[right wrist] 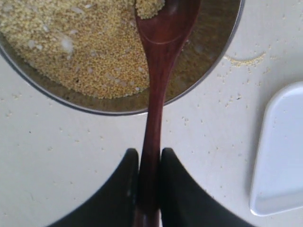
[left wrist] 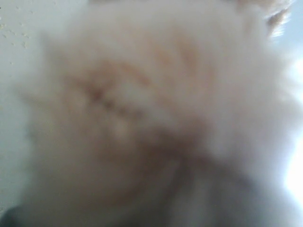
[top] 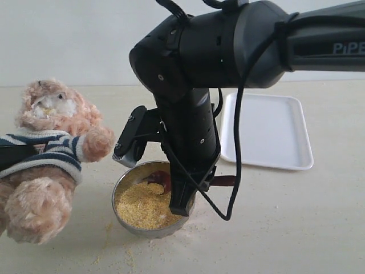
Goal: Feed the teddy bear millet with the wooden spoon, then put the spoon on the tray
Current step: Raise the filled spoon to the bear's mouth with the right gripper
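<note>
The teddy bear is held up at the left by my left gripper, facing the metal bowl heaped with yellow millet. My right gripper reaches down at the bowl's right side, shut on the thin handle of the wooden spoon. In the right wrist view the gripper pinches the handle and the spoon lies over the bowl, its oval end carrying a small heap of millet. The white tray lies behind to the right. Blurred bear fur fills the left wrist view and hides the left gripper.
Loose grains are scattered on the pale tabletop in front of the bowl, and more grains lie beside its rim. A corner of the tray lies near the gripper. The right arm's bulk hangs over the table's middle.
</note>
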Controlling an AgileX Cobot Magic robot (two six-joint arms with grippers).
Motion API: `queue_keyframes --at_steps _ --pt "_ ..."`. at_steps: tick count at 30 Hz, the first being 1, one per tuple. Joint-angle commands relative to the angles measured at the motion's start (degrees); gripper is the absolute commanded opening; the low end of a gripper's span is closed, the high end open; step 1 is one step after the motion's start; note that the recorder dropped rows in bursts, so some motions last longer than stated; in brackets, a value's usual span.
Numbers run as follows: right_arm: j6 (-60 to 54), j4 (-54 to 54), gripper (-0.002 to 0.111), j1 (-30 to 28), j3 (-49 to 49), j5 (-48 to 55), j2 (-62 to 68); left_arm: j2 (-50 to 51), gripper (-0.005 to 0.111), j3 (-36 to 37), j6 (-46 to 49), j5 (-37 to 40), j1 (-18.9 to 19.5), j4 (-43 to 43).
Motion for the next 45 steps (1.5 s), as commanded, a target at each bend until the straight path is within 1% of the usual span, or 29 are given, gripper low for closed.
queue_keyframes --at_steps 1,9,14,24,30,33,36,39,45 --pt "0.5 -0.1 0.000 -0.2 0.1 0.1 -0.9 -0.5 0.005 -0.3 0.7 2.2 0.1 0.1" --pt "0.2 0.7 0.000 -0.2 0.1 0.1 -0.9 -0.5 0.005 -0.3 0.7 2.2 0.1 4.0" --pt "-1.9 4.4 0.000 -0.2 0.1 0.1 -1.7 -0.5 0.005 0.7 0.7 1.9 0.1 5.8" --pt "-2.9 4.8 0.000 -0.2 0.1 0.1 -8.2 -0.5 0.005 0.7 0.4 1.1 0.1 7.9" --pt "-2.9 5.4 0.000 -0.5 0.1 0.1 -9.8 -0.5 0.005 0.7 0.4 1.1 0.1 9.2" --pt "-4.6 11.4 0.000 -3.1 0.1 0.1 -9.6 -0.5 0.005 0.7 0.4 1.1 0.1 10.3" --pt "-7.9 21.4 0.000 -7.2 0.1 0.1 -9.6 -0.5 0.005 0.7 0.4 1.1 0.1 10.6" --pt "-8.6 27.1 0.000 -10.4 0.1 0.1 -10.3 -0.5 0.005 0.7 0.4 1.1 0.1 10.6" --pt "-10.8 31.2 0.000 -10.9 -0.8 0.1 -13.0 -0.5 0.005 1.6 -1.1 1.1 0.1 10.8"
